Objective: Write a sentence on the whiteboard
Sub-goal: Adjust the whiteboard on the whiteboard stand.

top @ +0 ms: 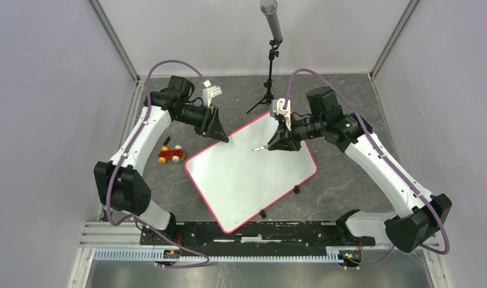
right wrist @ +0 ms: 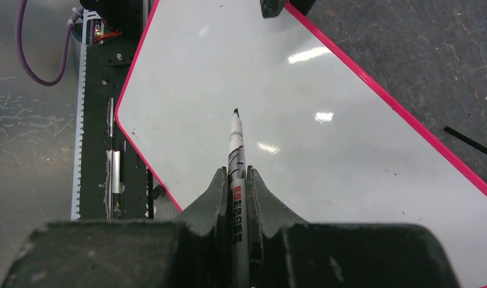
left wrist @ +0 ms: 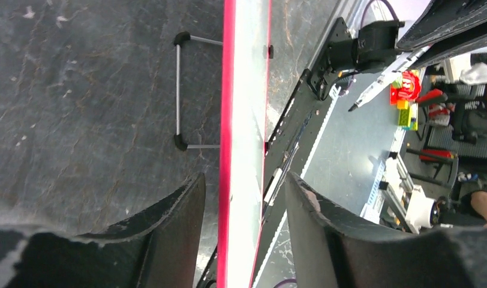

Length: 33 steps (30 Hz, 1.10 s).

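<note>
The left end effector [left wrist: 244, 180], jaws spread, straddled the rim of the whiteboard [top: 247, 174] at mid-table [top: 349, 180]; the right end effector [right wrist: 236, 172] pinched a marker [right wrist: 235, 135] over it.

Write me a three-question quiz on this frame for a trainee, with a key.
1. Which gripper holds the marker? A: left. B: right. C: neither.
2. True or false: the whiteboard already carries writing.
3. Fill in: the left gripper straddles the whiteboard's ____, jaws apart on either side.

Key
1. B: the right gripper is shut on it, tip pointing out over the whiteboard.
2. False: no writing shows on it.
3. edge
</note>
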{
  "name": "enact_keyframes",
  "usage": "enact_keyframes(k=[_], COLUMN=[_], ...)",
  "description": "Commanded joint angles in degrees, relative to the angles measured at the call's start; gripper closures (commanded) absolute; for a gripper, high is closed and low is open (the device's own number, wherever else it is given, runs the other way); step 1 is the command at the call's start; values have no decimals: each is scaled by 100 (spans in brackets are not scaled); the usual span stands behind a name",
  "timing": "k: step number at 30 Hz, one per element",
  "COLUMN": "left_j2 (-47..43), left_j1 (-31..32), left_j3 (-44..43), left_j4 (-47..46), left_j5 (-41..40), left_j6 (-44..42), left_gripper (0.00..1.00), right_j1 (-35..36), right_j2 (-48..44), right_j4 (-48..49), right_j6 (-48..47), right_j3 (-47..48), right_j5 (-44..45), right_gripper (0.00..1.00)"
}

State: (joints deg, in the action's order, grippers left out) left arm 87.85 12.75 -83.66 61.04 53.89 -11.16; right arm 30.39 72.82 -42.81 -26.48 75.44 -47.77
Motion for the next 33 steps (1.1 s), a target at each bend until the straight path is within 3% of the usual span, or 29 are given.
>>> enact_keyframes(k=[1,5,13,20,33], left_j2=[340,629,1111,1414,1732], left_j1=[396,718,1145,1169,1753], left_j3=[-403,-679,-1153,-1533,-1722], left_j4=[-32,-30,-30,-313,-167], left_j5=[-22,-118,-132,41,-272], left_j6=[-50,-132,-211,208,-103], left_gripper=[48,68,97,97,98], right_j1=[36,42,59,106,324], right_j2=[-131,-179,-200,-198,-187], right_j4=[-80,-162,-257,-270,-233], right_j6=[-85,-103,-129,-143,-315], right_j3=[269,278,278,261,276], right_j5=[-93,-85,-110,-145,-157], right_gripper=[100,100,100,100,100])
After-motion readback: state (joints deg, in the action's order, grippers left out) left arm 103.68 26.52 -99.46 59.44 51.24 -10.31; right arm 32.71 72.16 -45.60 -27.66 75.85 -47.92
